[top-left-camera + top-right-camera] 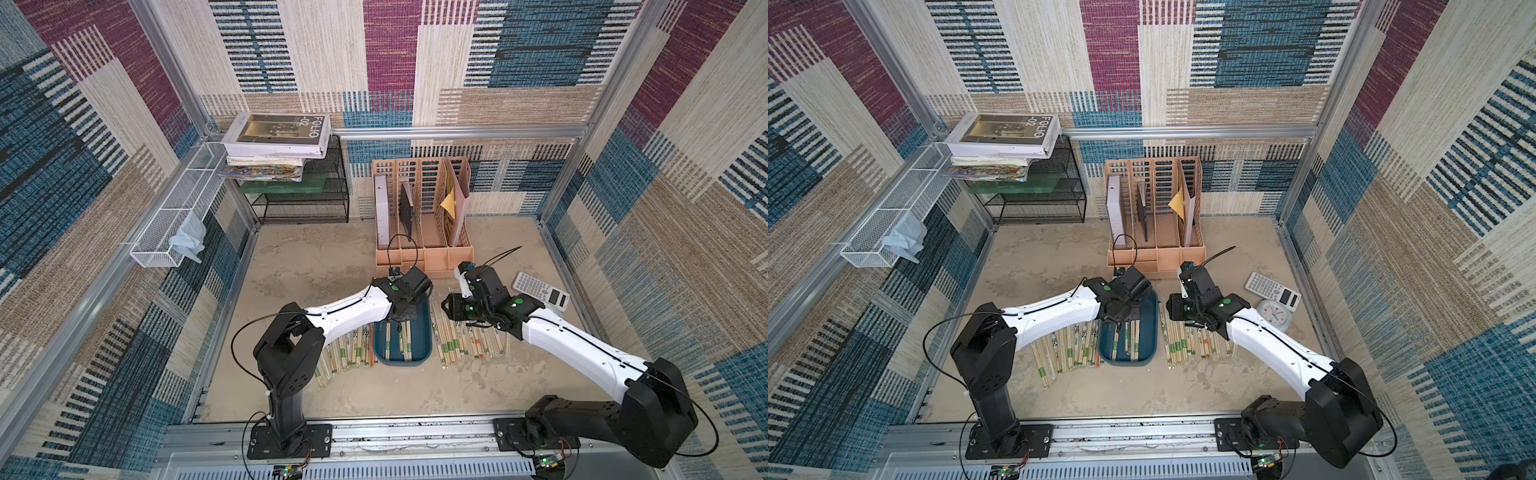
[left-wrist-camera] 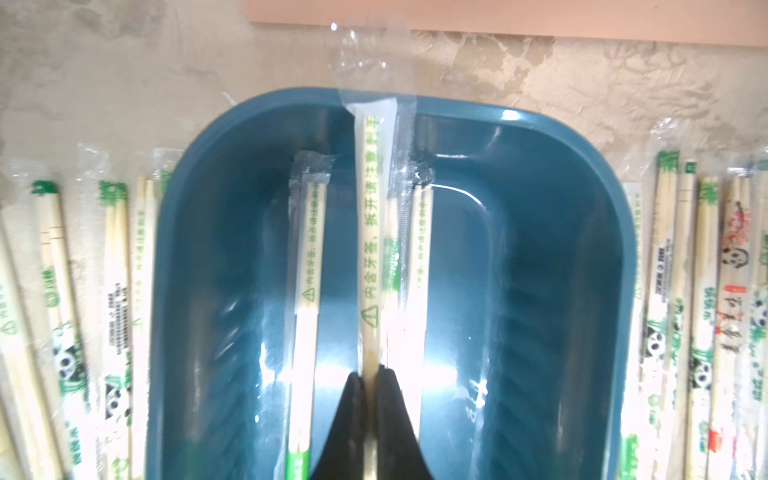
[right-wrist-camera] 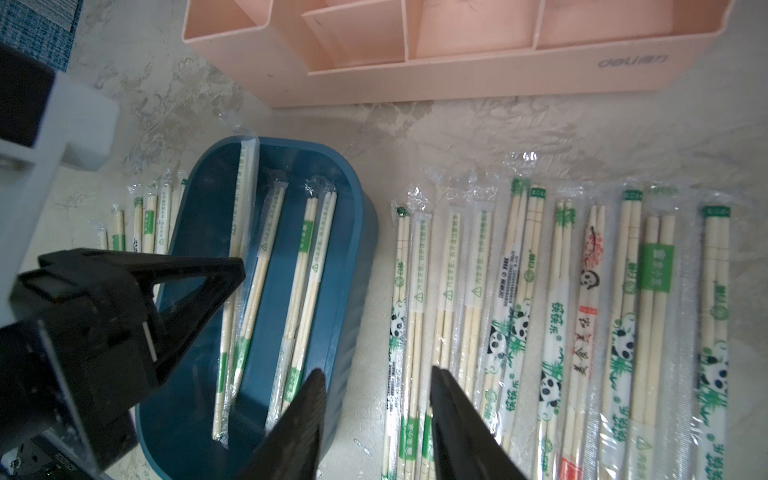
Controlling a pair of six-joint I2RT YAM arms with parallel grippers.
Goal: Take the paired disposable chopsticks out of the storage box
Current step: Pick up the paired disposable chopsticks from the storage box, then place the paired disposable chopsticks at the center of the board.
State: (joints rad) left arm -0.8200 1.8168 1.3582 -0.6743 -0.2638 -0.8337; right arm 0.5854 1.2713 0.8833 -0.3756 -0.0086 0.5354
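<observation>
The storage box (image 1: 423, 337) (image 2: 561, 291) is a dark teal tray at the middle of the table. A few paired disposable chopsticks (image 2: 308, 266) (image 3: 308, 257) lie inside it. My left gripper (image 2: 370, 377) reaches into the box and is shut on one wrapped pair (image 2: 371, 216), whose far end is raised, its wrapper tip past the rim. My right gripper (image 3: 376, 374) hangs open and empty, one finger over the box's edge and the other over the row of chopsticks (image 3: 552, 299) on the table. Another row (image 1: 347, 353) lies left of the box.
A peach file organizer (image 1: 424, 237) stands just behind the box. A calculator (image 1: 540, 291) and a small clock (image 1: 1273, 313) lie at the right. At the back left are a black mesh rack (image 1: 303, 203) stacked with books (image 1: 276, 135) and a white wire basket (image 1: 174, 216) on the wall.
</observation>
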